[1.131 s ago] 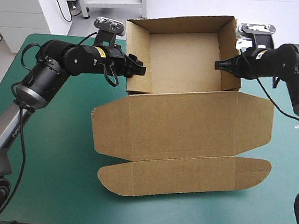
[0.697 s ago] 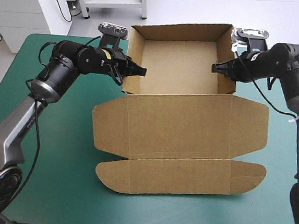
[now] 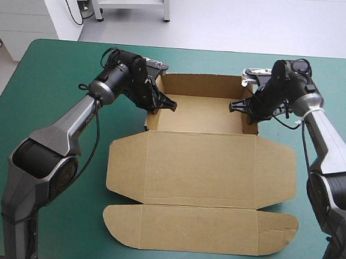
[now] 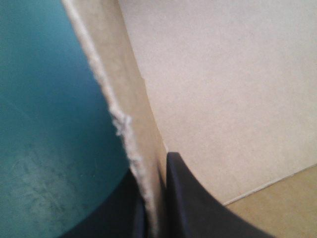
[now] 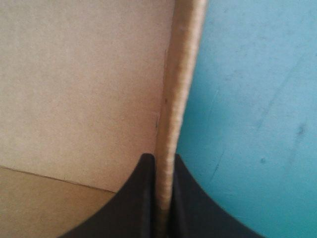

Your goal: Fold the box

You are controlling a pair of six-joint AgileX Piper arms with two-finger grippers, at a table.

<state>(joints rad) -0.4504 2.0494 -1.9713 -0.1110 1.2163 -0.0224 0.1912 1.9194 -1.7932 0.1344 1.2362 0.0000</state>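
On the teal-green bench (image 3: pixel 57 65), the left tool (image 3: pixel 170 105) grips the left wall of the open brown cardboard box (image 3: pixel 200 168); the right tool (image 3: pixel 234 106) grips its right wall.

Left hand (image 4: pixel 151 191) clamped on a raised wall of the brown box (image 4: pixel 223 84).
The two black fingers (image 4: pixel 190 206) all but meet, with the board pinched between them. The wall's frayed cut edge runs ahead from the tips. On one side of the wall lies the desk (image 4: pixel 47 124) in its teal-green cover. On the other is the box's inner face, with a crease line (image 4: pixel 270 182) beside one finger.
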